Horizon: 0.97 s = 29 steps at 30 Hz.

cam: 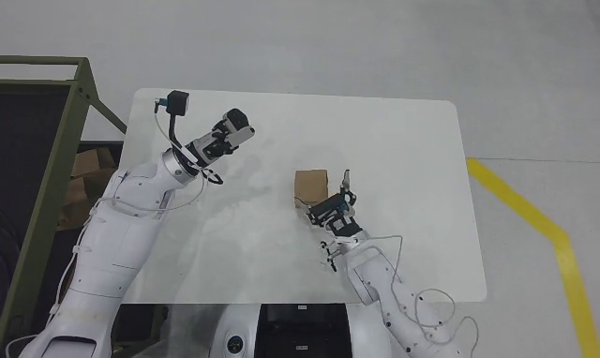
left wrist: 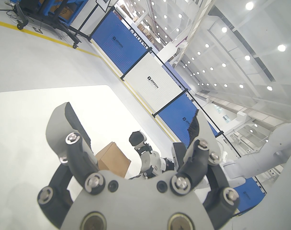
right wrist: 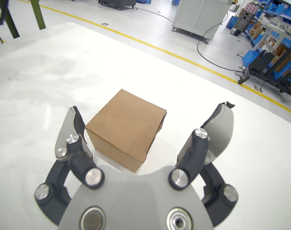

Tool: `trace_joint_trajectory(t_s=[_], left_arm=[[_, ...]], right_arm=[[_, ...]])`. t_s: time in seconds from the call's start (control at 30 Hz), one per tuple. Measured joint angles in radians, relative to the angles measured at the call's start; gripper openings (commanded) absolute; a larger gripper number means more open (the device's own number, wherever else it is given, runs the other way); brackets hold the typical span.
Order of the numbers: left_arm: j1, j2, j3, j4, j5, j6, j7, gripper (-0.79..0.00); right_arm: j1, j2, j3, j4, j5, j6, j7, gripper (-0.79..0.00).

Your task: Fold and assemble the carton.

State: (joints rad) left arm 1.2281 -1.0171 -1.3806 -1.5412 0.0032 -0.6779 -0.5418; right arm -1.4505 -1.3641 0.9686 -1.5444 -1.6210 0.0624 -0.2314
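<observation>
Carton (right wrist: 126, 125) (brown) on white table (cam: 403, 133), right tool (right wrist: 150, 111) agape just beside it, left tool (left wrist: 131, 112) agape, well apart.

A white table (cam: 403, 133) with rounded corners stood on a pale floor crossed by a yellow line (cam: 520, 201). Beside one end stood a green frame (right wrist: 37, 10) with brown boxes (cam: 89, 171) within it; farther off stood a grey wheeled cabinet (right wrist: 200, 13)

Logo lettering on blue panels (left wrist: 107, 35), same on white panel (left wrist: 153, 72)
</observation>
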Motion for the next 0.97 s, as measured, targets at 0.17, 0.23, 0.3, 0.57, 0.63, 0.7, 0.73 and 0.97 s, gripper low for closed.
trace_joint_trajectory(t_s=[0.17, 0.23, 0.3, 0.57, 0.63, 0.7, 0.73, 0.97], left_arm=[[0.042, 0.0, -0.03, -0.029, 0.128, 0.034, 0.095, 0.0], [0.064, 0.001, -0.048, -0.042, 0.207, 0.064, 0.148, 0.0], [0.09, 0.001, -0.063, -0.06, 0.287, 0.1, 0.203, 0.0], [0.217, -0.009, -0.09, -0.138, 0.574, 0.302, 0.452, 0.0], [0.239, -0.014, -0.08, -0.143, 0.626, 0.353, 0.515, 0.0], [0.249, -0.019, -0.067, -0.144, 0.662, 0.388, 0.559, 0.0], [0.252, -0.02, -0.06, -0.145, 0.67, 0.394, 0.571, 0.0], [0.252, -0.021, -0.056, -0.146, 0.671, 0.394, 0.577, -0.001]], right_arm=[[-0.057, 0.035, 0.132, -0.106, -0.053, -0.076, 0.046, 0.0], [-0.078, 0.043, 0.182, -0.139, -0.043, -0.091, 0.065, 0.0], [-0.091, 0.049, 0.221, -0.155, -0.015, -0.107, 0.069, 0.0], [-0.097, 0.063, 0.346, -0.123, 0.138, -0.203, 0.03, 0.0], [-0.097, 0.065, 0.361, -0.119, 0.153, -0.212, 0.03, 0.0], [-0.097, 0.065, 0.362, -0.119, 0.154, -0.212, 0.031, 0.0], [-0.097, 0.065, 0.361, -0.119, 0.153, -0.212, 0.031, -0.001], [-0.097, 0.065, 0.361, -0.119, 0.153, -0.212, 0.031, -0.001]])
